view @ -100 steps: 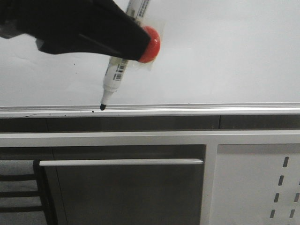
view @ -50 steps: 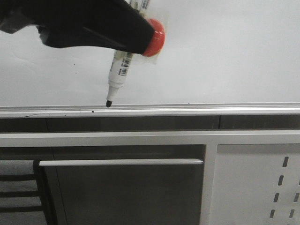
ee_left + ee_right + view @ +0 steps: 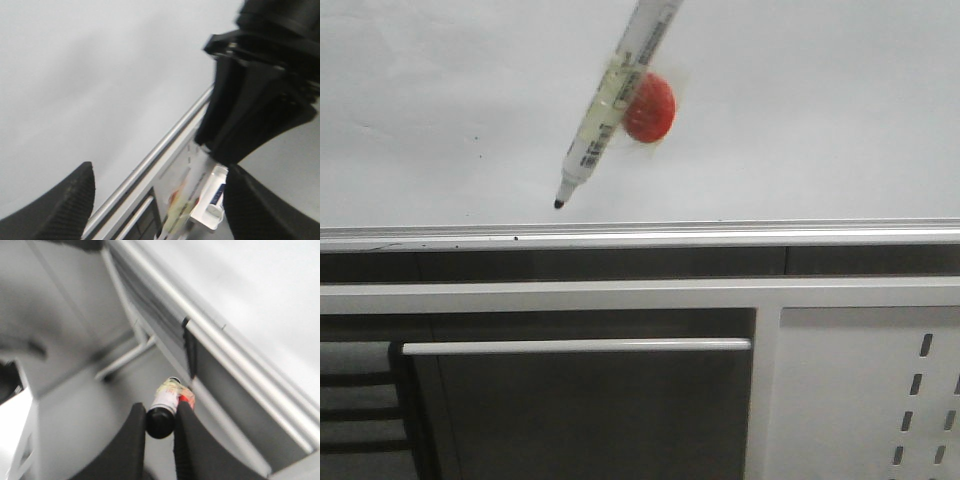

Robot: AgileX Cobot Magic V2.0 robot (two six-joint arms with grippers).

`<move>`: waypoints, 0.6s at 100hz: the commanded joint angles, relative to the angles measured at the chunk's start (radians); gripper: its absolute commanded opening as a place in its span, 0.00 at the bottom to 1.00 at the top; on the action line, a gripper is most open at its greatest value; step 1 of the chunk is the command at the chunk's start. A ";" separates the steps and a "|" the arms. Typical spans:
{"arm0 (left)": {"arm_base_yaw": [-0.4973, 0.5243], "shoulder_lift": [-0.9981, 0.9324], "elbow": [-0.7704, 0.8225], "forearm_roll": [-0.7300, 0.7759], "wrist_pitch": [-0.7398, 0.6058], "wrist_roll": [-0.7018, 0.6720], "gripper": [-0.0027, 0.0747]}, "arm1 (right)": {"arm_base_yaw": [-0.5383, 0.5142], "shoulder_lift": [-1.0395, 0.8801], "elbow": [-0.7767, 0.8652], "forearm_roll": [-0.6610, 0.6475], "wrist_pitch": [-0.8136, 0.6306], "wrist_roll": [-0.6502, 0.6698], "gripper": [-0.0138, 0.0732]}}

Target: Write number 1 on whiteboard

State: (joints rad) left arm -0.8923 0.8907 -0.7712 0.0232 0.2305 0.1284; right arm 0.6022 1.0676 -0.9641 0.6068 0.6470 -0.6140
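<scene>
Marker (image 3: 615, 100) slanted, tip down-left, just above whiteboard (image 3: 820, 120) ledge (image 3: 720, 236)

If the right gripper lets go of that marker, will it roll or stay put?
The marker looks like a stiff round barrel, so it would probably roll. The red ball taped to it might stop that. The right gripper pinches only its black end, so a hard push may pivot it.

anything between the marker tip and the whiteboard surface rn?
Nothing visible. In the front view the marker tip hangs just above the silver ledge, with only bare whiteboard behind it. The right hand grips the marker's back end. Tip-to-board contact can't be judged.
</scene>
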 commanded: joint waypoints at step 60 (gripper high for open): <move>0.364 -0.160 0.000 -0.149 -0.021 -0.015 0.01 | 0.061 -0.073 0.214 -0.029 -0.731 -0.005 0.10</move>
State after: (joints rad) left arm -0.5295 0.7356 -0.7477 -0.1125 0.2730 0.1247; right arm 0.6668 0.9766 -0.7253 0.5957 0.0308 -0.6140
